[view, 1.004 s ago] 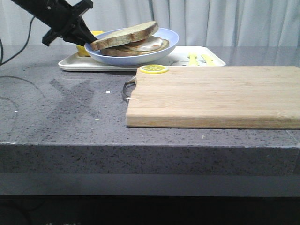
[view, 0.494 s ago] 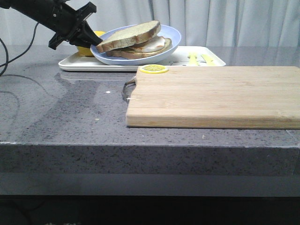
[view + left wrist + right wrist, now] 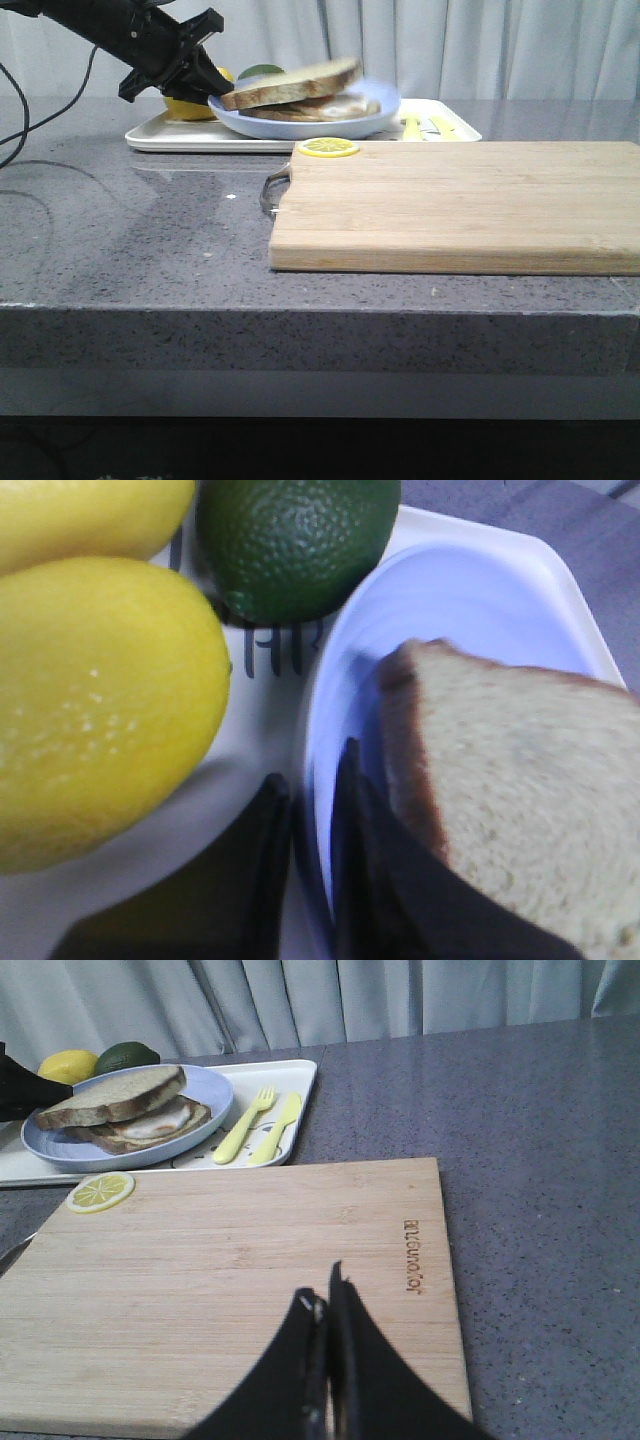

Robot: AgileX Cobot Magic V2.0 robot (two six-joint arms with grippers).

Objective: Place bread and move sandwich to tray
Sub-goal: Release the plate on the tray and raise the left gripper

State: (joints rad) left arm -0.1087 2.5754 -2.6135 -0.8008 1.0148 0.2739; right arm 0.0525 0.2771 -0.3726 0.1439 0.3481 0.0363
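The sandwich sits on the pale blue plate [image 3: 310, 125]: a plain bread slice [image 3: 290, 85] on top, with fried egg [image 3: 160, 1120] and a lower slice under it. The plate is level at the white tray [image 3: 170, 138], on it or just above; I cannot tell which. My left gripper [image 3: 205, 80] is opening at the plate's left rim; in the left wrist view its jaws [image 3: 312, 770] are at the rim [image 3: 470, 590] beside the bread [image 3: 530, 800]. My right gripper [image 3: 325, 1295] is shut and empty above the wooden cutting board [image 3: 230, 1280].
Two lemons [image 3: 100, 700] and an avocado [image 3: 295, 540] lie on the tray's left end, close to the left gripper. Yellow cutlery [image 3: 260, 1125] lies on the tray's right part. A lemon slice [image 3: 328, 147] sits on the cutting board's [image 3: 460, 200] far left corner.
The left gripper carried the tilted plate with the sandwich to the right; the plate is now level at the tray.
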